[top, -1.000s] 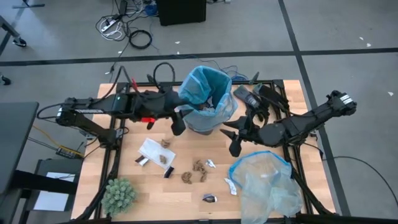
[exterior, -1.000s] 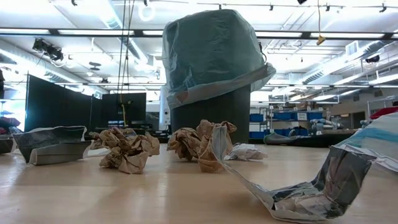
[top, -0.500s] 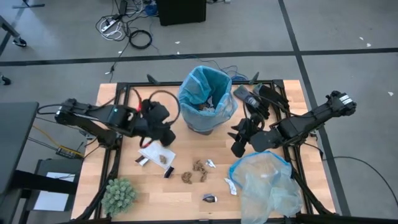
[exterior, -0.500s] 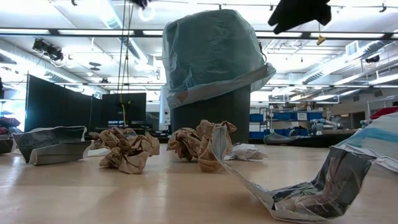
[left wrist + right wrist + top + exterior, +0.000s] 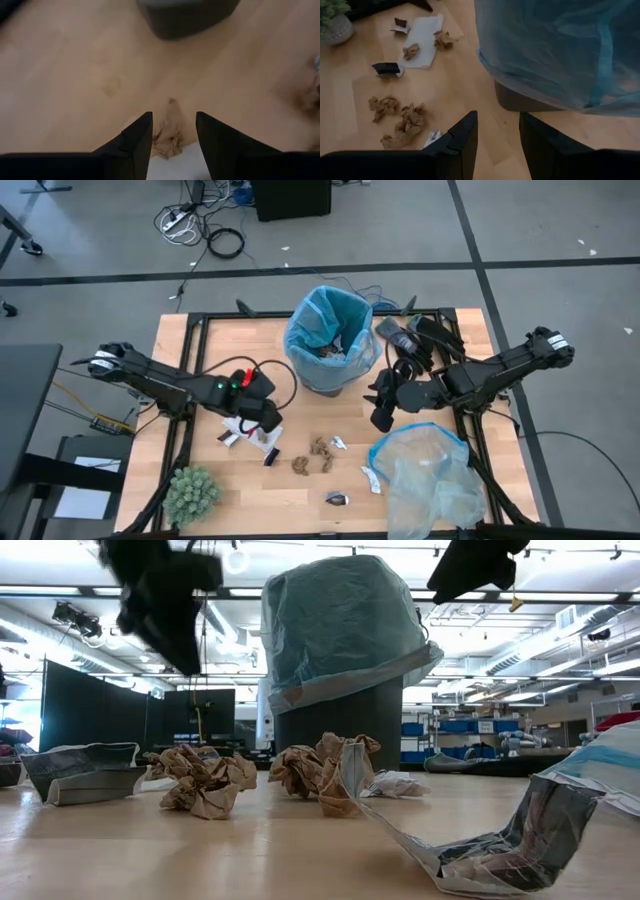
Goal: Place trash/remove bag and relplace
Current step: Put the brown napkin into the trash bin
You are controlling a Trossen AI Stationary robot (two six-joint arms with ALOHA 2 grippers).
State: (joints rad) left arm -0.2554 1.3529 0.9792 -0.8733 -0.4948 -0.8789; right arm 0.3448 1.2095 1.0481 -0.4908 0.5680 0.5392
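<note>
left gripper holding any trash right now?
No. In the left wrist view the left gripper has open fingers with nothing between them, and a crumpled brown paper wad lies on the table below the gap.

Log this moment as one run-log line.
left gripper: open, over brown paper wad | right gripper: open, empty, beside bin | blue bag: in bin | scraps: on table

Green spiky plant ball near table corner — paler clear bag opposite, perhaps empty.
</note>
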